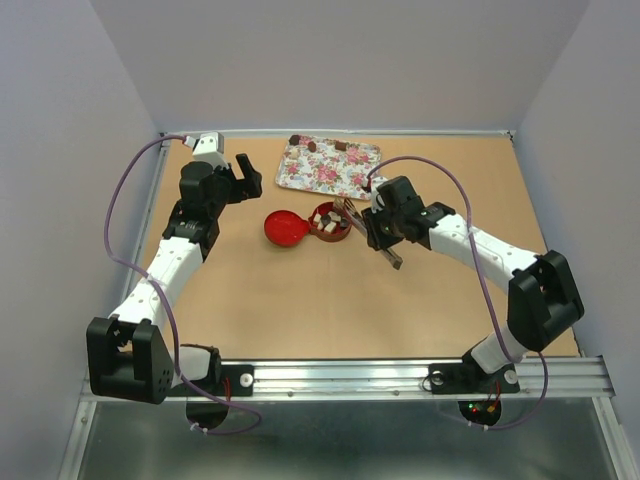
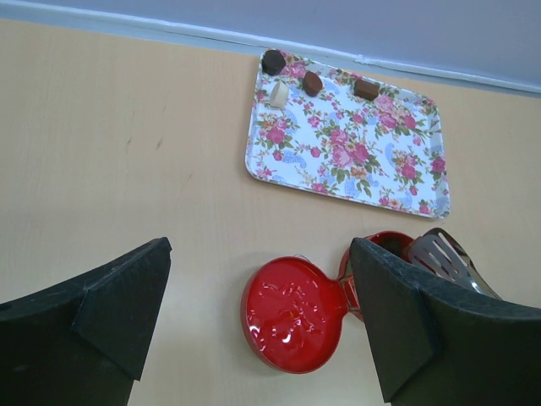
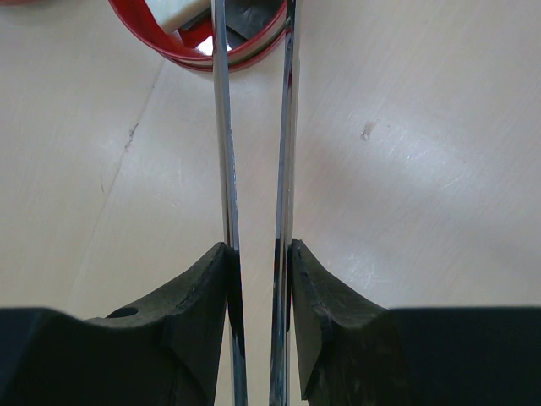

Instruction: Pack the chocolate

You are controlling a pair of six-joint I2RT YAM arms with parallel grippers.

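Note:
A round red tin (image 1: 328, 224) stands open mid-table with several chocolate pieces (image 1: 324, 217) inside; its red lid (image 1: 284, 229) lies open to its left, also in the left wrist view (image 2: 294, 314). More chocolate (image 2: 273, 62) sits along the far edge of the pink-flowered tray (image 2: 355, 156). My right gripper (image 1: 381, 228) is shut on the long metal tongs (image 3: 254, 152), whose tips reach over the tin (image 3: 182, 46), where a cream-white piece (image 3: 176, 10) shows. My left gripper (image 1: 243, 176) is open and empty, held above the table left of the tray.
The flowered tray (image 1: 328, 165) lies at the back of the brown table, close to the far wall. Side walls enclose the table left and right. A metal rail (image 1: 400, 375) runs along the near edge by the arm bases.

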